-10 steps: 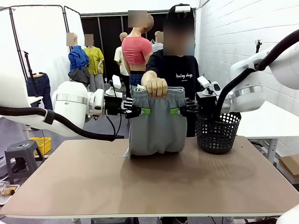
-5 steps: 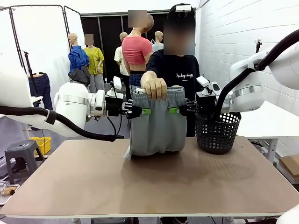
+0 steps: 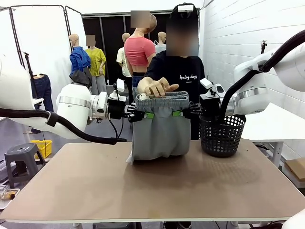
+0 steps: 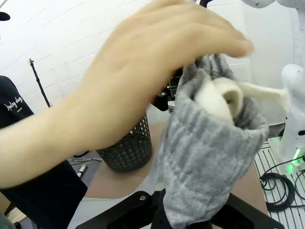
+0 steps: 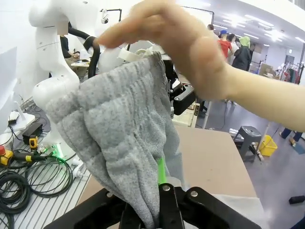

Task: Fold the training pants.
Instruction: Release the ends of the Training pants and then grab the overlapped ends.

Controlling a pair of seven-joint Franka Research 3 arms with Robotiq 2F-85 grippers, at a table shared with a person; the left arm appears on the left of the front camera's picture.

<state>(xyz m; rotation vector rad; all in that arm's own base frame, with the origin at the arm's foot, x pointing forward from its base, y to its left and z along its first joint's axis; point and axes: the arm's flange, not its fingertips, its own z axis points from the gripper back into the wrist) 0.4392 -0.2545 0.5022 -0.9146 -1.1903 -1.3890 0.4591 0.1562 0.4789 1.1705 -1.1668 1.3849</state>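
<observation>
The light grey training pants [image 3: 159,129] hang upright above the far part of the table, their lower end resting on it. My left gripper [image 3: 148,115] is shut on the waistband's left side and my right gripper [image 3: 177,113] is shut on its right side. The person's hand [image 3: 157,86] hovers open just above the waistband, not gripping it. In the left wrist view the bunched pants [image 4: 205,157] rise from between my fingers, with the person's hand [image 4: 143,90] blurred above. In the right wrist view the pants [image 5: 128,138] are clamped the same way under the hand [image 5: 186,43].
A black mesh basket [image 3: 221,136] stands on the table right of the pants, close under my right arm. The person stands at the far edge behind the pants. The near brown tabletop [image 3: 152,186] lies bare. A grey stool [image 3: 21,160] stands off the table's left.
The person's hand has let go of the waistband and opened above it. Both grippers have closed in onto the waistband's sides and now carry the pants.
</observation>
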